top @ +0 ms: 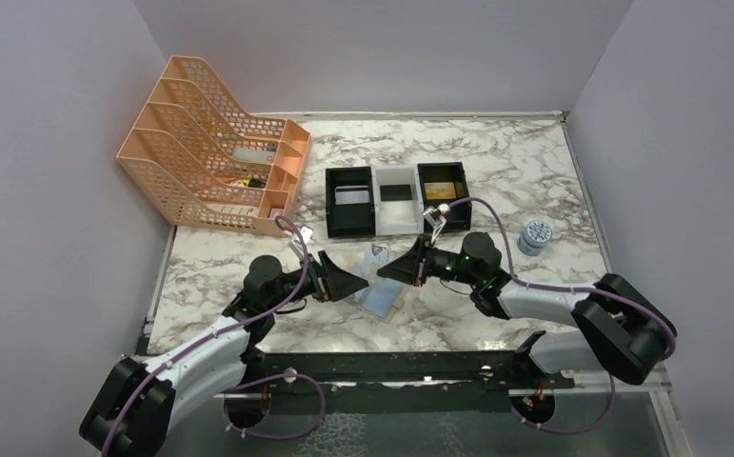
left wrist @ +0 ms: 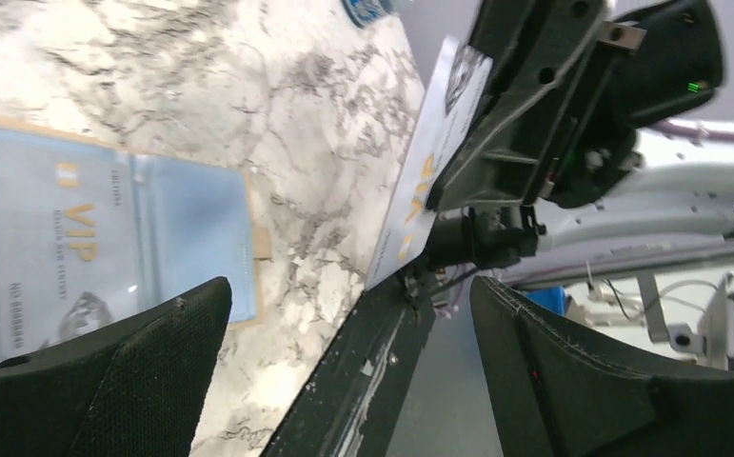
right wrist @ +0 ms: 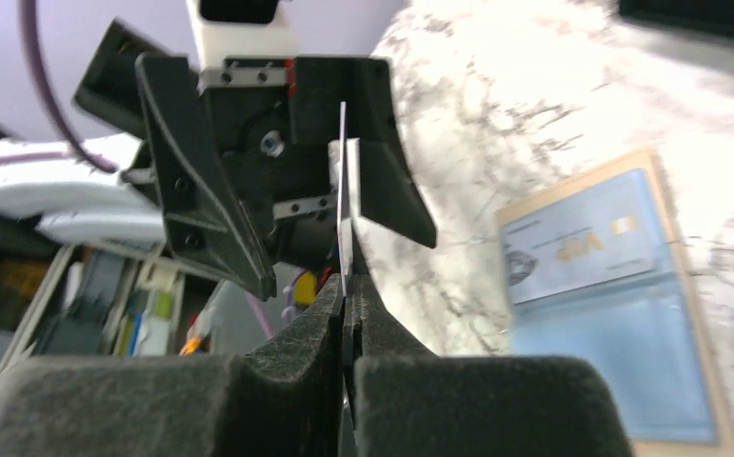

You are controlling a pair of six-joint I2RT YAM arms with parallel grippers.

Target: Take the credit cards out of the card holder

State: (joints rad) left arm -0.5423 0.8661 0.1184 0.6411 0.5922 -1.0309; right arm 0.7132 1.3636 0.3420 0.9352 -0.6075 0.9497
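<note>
One card [right wrist: 343,209] is pinched upright, edge-on, in your right pincer [right wrist: 347,295], which is closed tight on it. Your left pincer [left wrist: 348,286] stands wide, jaws either side of that card. The card holder [top: 382,293], tan-edged with grey-blue faces, lies open flat on the surface [top: 496,171] just beneath both pincer tips, a VIP card [left wrist: 49,238] in one pocket.

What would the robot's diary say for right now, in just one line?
left gripper: open | right gripper: shut on white gold-lettered card | tan folding card holder: open flat on marble table, blue VIP card inside
</note>
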